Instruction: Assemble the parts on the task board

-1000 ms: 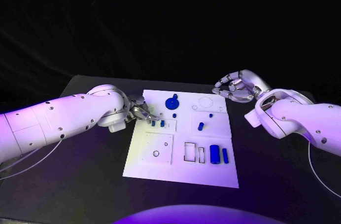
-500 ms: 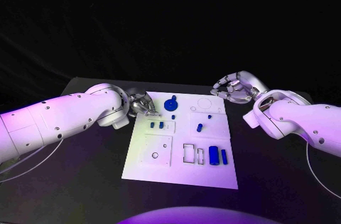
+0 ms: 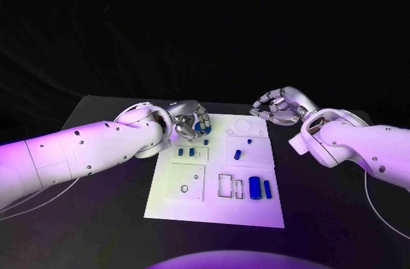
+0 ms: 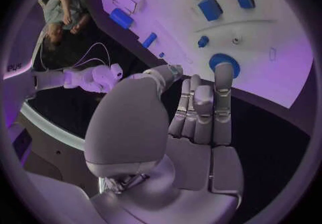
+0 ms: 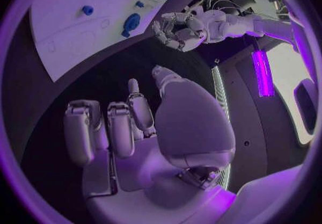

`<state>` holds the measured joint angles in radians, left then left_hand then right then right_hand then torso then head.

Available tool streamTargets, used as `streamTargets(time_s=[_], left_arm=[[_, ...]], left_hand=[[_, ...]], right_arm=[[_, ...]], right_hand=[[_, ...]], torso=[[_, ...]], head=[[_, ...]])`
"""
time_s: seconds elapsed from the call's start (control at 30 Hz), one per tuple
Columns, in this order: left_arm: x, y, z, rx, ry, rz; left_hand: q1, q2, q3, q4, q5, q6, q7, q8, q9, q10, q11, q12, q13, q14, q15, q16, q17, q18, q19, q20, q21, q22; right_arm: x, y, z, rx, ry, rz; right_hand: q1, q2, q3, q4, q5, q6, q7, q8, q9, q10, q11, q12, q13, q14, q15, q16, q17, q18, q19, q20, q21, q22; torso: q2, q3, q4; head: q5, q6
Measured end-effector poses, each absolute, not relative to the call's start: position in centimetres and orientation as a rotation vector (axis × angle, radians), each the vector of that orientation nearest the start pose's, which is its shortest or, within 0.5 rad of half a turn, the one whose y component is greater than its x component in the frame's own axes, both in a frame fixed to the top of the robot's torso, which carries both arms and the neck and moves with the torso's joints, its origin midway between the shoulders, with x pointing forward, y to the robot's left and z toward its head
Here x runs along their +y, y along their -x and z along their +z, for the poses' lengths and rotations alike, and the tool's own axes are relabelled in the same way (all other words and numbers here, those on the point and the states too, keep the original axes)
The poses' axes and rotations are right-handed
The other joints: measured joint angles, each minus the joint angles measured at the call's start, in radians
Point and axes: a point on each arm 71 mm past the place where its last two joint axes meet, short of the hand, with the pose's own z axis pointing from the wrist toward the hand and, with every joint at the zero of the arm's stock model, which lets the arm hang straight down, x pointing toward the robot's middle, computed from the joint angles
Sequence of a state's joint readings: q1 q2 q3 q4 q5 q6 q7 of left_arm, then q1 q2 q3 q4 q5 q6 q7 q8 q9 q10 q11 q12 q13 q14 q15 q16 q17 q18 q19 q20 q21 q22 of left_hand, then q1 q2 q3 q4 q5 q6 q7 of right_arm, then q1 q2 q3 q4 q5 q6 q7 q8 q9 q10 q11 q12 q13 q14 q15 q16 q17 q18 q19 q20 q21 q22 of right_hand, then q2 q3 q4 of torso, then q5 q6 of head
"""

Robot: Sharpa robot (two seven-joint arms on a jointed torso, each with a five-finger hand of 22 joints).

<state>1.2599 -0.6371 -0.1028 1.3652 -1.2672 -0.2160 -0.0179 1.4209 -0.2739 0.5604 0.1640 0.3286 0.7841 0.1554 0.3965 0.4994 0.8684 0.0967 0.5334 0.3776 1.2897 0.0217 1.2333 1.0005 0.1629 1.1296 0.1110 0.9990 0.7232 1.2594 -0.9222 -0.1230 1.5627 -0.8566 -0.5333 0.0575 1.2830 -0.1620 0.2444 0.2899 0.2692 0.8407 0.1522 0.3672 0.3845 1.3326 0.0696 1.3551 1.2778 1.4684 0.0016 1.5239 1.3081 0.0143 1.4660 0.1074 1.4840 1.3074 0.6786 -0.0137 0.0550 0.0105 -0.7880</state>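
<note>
Black table (image 3: 102, 112): left robot hand (image 3: 189, 119) now nearer round blue part (image 3: 203, 126), fingers apart, empty.

overall light: i see a dim scene washed in violet; the room beyond the far table edge is black.
brightest area: the task board (image 3: 220, 180) is the brightest surface, pale lilac, brighter toward its near edge.
arms: the white arm shells pick up strong purple; the left hand (image 3: 189, 121) and right hand (image 3: 278, 107) glint silver on their fingers.
shadows: soft and faint; i make out only a slight dark patch on the board's far left part, under the left hand.
glare: a bright magenta strip (image 5: 260, 72) glows in the right wrist view.
distortion: both wrist views are fisheye circles; board edges curve, and the rims fall dark.
focus: small blue parts read a little soft.
</note>
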Motion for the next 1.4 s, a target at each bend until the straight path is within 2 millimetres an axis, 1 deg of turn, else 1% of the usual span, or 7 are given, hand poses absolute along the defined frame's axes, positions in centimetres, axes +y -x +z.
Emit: streamTargets(time_s=[0.3, 0.5, 0.57, 0.63, 0.83, 0.9, 1.4], left_arm=[[12.0, -51.1, -19.9, 1.772, -0.338, -0.767], [11.6, -51.3, -20.4, 1.800, -0.420, -0.711], [11.6, -51.4, -20.6, 1.808, -0.434, -0.696], [11.6, -51.5, -20.7, 1.818, -0.448, -0.680], [11.3, -51.7, -21.2, 1.843, -0.474, -0.647], [11.3, -51.8, -21.3, 1.850, -0.480, -0.640], [11.1, -52.1, -21.9, 1.866, -0.494, -0.618]], left_hand=[[-0.015, -0.015, -0.029, -0.025, -0.004, 0.010, -0.007, -0.035, -0.044, -0.020, 0.009, -0.067, -0.077, 0.010, 0.006, 0.025, -0.016, 0.000, 0.048, 0.005, 0.052, 0.073], [-0.016, -0.016, -0.045, -0.033, -0.004, 0.012, -0.010, -0.040, -0.055, -0.020, 0.009, -0.075, -0.096, 0.031, 0.002, 0.050, 0.003, 0.000, 0.082, 0.004, 0.093, 0.126], [-0.016, -0.016, -0.046, -0.032, -0.004, 0.013, -0.011, -0.041, -0.057, -0.020, 0.009, -0.075, -0.100, 0.039, 0.002, 0.061, 0.011, -0.003, 0.092, 0.006, 0.105, 0.141], [-0.016, -0.016, -0.052, -0.034, -0.004, 0.013, -0.011, -0.046, -0.061, -0.020, 0.009, -0.081, -0.107, 0.052, 0.002, 0.075, 0.023, -0.016, 0.107, 0.005, 0.123, 0.165], [-0.016, -0.016, -0.052, -0.034, -0.004, 0.029, -0.017, -0.047, -0.074, -0.001, 0.002, -0.081, -0.127, 0.083, 0.000, 0.110, 0.057, -0.016, 0.143, 0.007, 0.172, 0.227], [-0.016, -0.016, -0.052, -0.034, -0.004, 0.035, -0.014, -0.048, -0.076, 0.009, 0.001, -0.081, -0.132, 0.091, 0.001, 0.119, 0.065, -0.032, 0.152, 0.006, 0.184, 0.243], [-0.011, -0.003, -0.023, -0.037, -0.004, 0.071, -0.018, -0.051, -0.090, 0.059, -0.009, -0.095, -0.161, 0.111, -0.007, 0.138, 0.078, -0.032, 0.177, 0.005, 0.222, 0.295]], right_arm=[[-23.8, -48.2, -17.4, 1.567, -0.408, 0.899], [-23.7, -48.2, -17.4, 1.567, -0.405, 0.900], [-23.7, -48.2, -17.4, 1.566, -0.405, 0.900], [-23.7, -48.2, -17.4, 1.566, -0.404, 0.900], [-23.6, -48.1, -17.4, 1.567, -0.402, 0.901], [-23.6, -48.1, -17.4, 1.567, -0.401, 0.902], [-23.4, -48.2, -17.4, 1.567, -0.398, 0.904]], right_hand=[[0.000, 0.000, 0.000, 0.000, 0.000, 0.000, 0.000, 0.000, 0.000, 0.000, 0.000, 0.000, 0.000, 0.000, 0.000, 0.000, 0.000, 0.000, 0.000, 0.000, 0.000, 0.000], [0.000, 0.000, 0.000, 0.000, 0.000, 0.000, 0.000, 0.000, 0.000, 0.000, 0.000, 0.000, 0.000, 0.000, 0.000, 0.000, 0.000, 0.000, 0.000, 0.000, 0.000, 0.001], [0.000, 0.000, 0.002, -0.002, 0.000, 0.000, 0.000, 0.000, 0.000, 0.000, 0.000, 0.000, 0.000, 0.000, 0.000, 0.000, 0.000, 0.000, 0.000, 0.000, 0.000, 0.001], [0.000, 0.000, 0.003, -0.003, 0.000, 0.000, 0.000, 0.000, 0.000, 0.000, 0.000, 0.000, 0.000, 0.000, 0.000, 0.000, 0.000, 0.000, 0.000, 0.000, 0.000, 0.001], [0.000, 0.000, 0.003, -0.003, 0.000, 0.000, 0.000, 0.000, 0.000, 0.000, 0.000, 0.000, 0.000, 0.000, 0.000, 0.000, 0.000, 0.000, 0.000, 0.000, 0.000, 0.001], [0.000, 0.000, 0.003, -0.003, 0.000, 0.000, 0.000, 0.000, 0.000, 0.000, 0.000, 0.000, 0.000, 0.000, 0.000, 0.000, 0.000, 0.000, 0.000, 0.000, 0.000, 0.001], [0.000, 0.000, 0.003, -0.003, 0.000, 0.000, 0.000, 0.000, 0.000, 0.000, 0.000, 0.000, 0.000, 0.000, 0.000, 0.000, 0.000, 0.000, 0.000, 0.000, 0.000, 0.000]], torso=[[0.001, -0.0001, -0.0006], [0.001, 0.0004, -0.0013], [0.001, 0.0004, -0.0013], [0.001, 0.0004, -0.0013], [0.001, 0.0004, -0.0014], [0.001, 0.0004, -0.0013], [-0.001, 0.0005, 0.0004]], head=[[0.000, 0.000], [-0.001, -0.002], [-0.001, -0.002], [-0.002, -0.003], [-0.005, -0.004], [-0.005, -0.005], [-0.009, -0.009]])
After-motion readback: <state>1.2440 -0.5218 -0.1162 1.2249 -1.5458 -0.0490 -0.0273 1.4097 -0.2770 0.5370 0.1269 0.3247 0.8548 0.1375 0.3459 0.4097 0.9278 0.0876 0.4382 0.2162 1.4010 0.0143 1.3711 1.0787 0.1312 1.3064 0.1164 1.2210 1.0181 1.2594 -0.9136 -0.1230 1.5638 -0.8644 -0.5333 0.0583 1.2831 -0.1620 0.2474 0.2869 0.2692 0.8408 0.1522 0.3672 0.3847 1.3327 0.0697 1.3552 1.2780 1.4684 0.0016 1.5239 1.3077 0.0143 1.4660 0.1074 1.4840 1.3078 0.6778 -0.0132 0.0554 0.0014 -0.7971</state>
